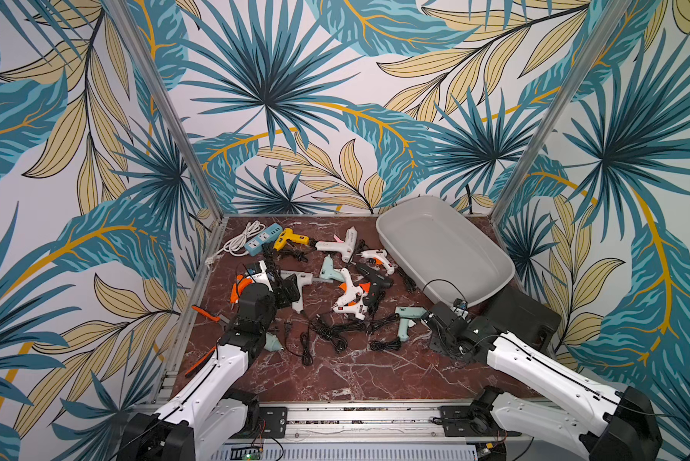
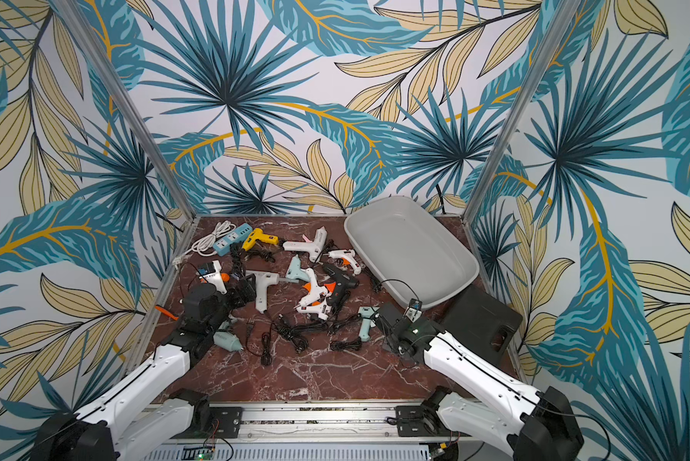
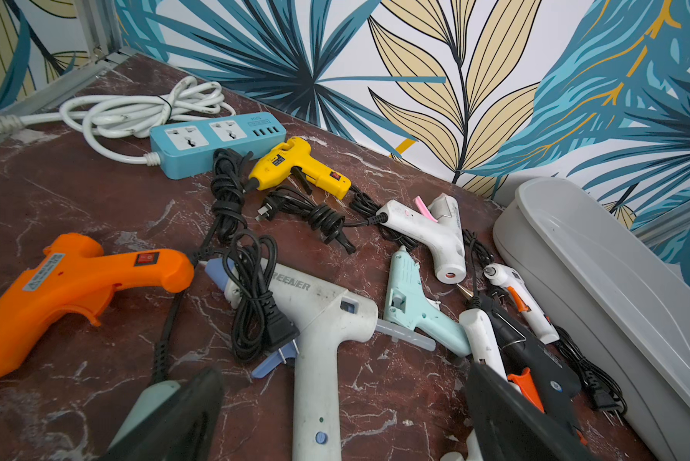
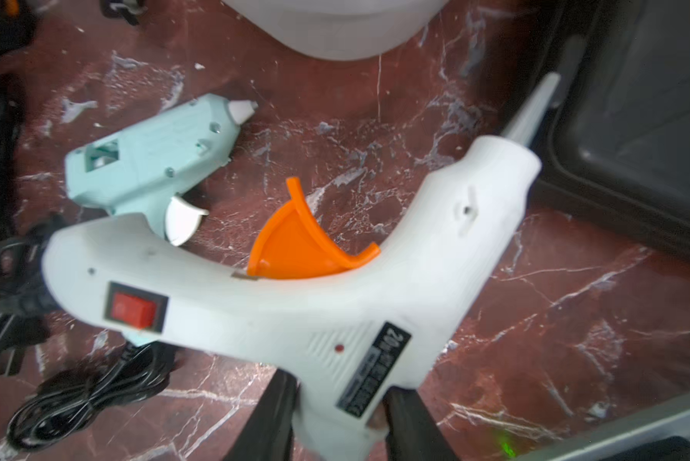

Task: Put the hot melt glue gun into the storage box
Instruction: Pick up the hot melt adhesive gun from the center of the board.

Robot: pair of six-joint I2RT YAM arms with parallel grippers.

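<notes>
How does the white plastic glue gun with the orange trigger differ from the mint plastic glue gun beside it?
The white glue gun is clamped in the right gripper; the mint glue gun lies flat on the table, untouched. The white one shows a red switch and an orange trigger; the mint one has a white trigger and no switch showing. Both are pistol-shaped.
</notes>
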